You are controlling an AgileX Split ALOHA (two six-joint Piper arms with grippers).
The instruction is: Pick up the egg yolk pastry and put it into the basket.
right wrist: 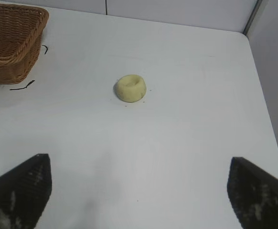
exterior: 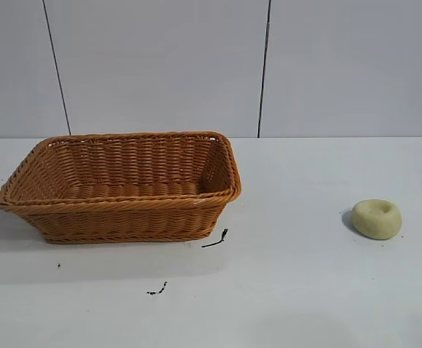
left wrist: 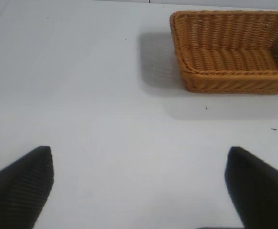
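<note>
Egg yolk pastry [exterior: 376, 218] outside basket [exterior: 124, 205]

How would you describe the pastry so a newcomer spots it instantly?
Start at the large orange-brown woven wicker basket on the white table's left side, then look far right across bare tabletop. The small pale yellow, rounded egg yolk pastry sits there alone, the only soft matte lump, with a dimple in its top.

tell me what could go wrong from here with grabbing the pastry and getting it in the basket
1. The egg yolk pastry looks soft; the open right gripper may dent it.
2. It lies on the table well apart from the basket; a loose grip could drop it during the carry.
</note>
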